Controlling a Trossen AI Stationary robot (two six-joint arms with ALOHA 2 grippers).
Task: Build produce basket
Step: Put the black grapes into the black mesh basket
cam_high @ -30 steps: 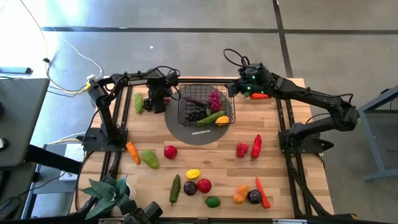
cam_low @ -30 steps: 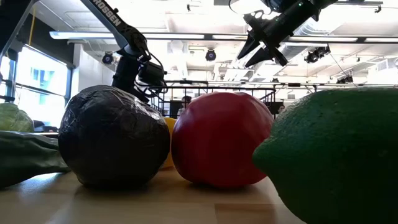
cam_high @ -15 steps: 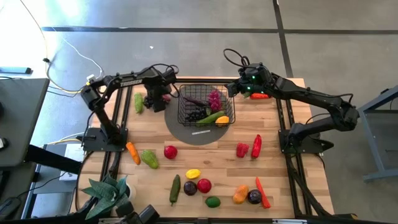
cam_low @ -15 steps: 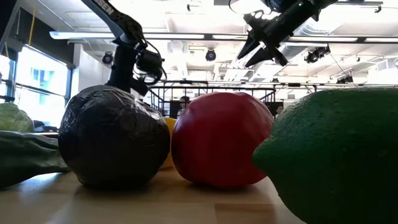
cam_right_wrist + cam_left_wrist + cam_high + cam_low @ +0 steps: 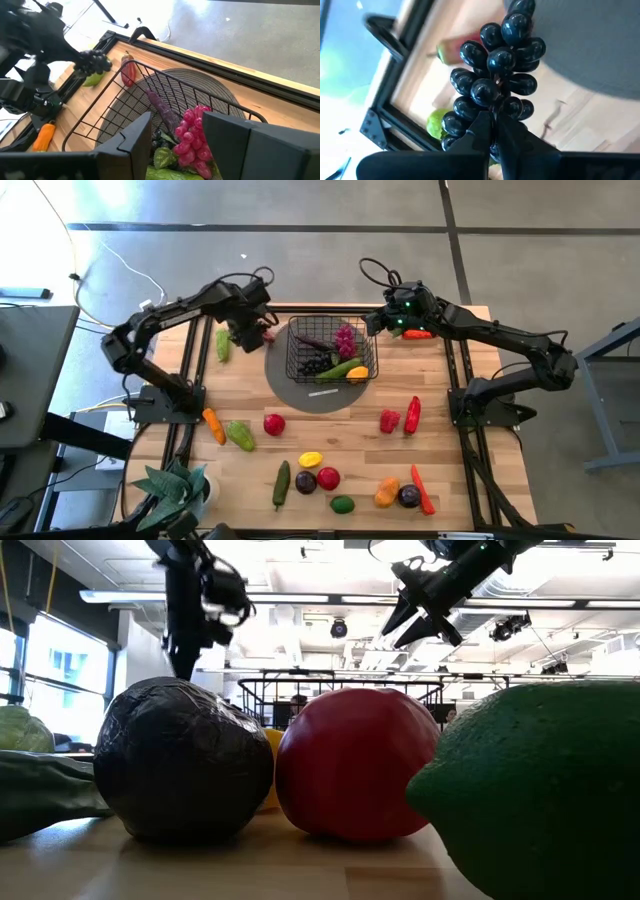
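Left gripper [image 5: 492, 131]: I see it clamped on a bunch of dark grapes [image 5: 497, 75], fingers pinched tight at the stem end, the bunch hanging free of the table. From above, the gripper [image 5: 250, 330] sits just left of the basket's back-left corner, over the wood.

Right gripper [image 5: 177, 135]: I have it hovering above the basket's back-right corner, fingers parted with nothing between them. In the low view it [image 5: 420, 615] hangs high above the table.

Basket [image 5: 296, 360]: on a round grey mat [image 5: 290, 392] at the back middle of the table [image 5: 450, 440]. Inside I can make out pink grapes [image 5: 345, 338], a purple long piece, a dark bunch, a green piece and something yellow-orange.

Near the left gripper: a green piece [image 5: 222, 344] and a reddish piece [image 5: 128, 72] lie on the wood just beside the basket's left side.

Loose produce, left front: carrot [image 5: 213, 424], green pepper [image 5: 240, 435], red fruit [image 5: 273, 423].

Loose produce, front middle: cucumber [image 5: 281, 483], yellow piece [image 5: 311, 460], dark plum [image 5: 306, 481], red apple [image 5: 328, 477], green lime [image 5: 342, 504].

Loose produce, right: two red peppers [image 5: 400, 417], an orange piece [image 5: 387, 493], a dark fruit [image 5: 408, 496], a red chili [image 5: 423, 490].

Plant [image 5: 170, 488]: front-left corner, off to the side.
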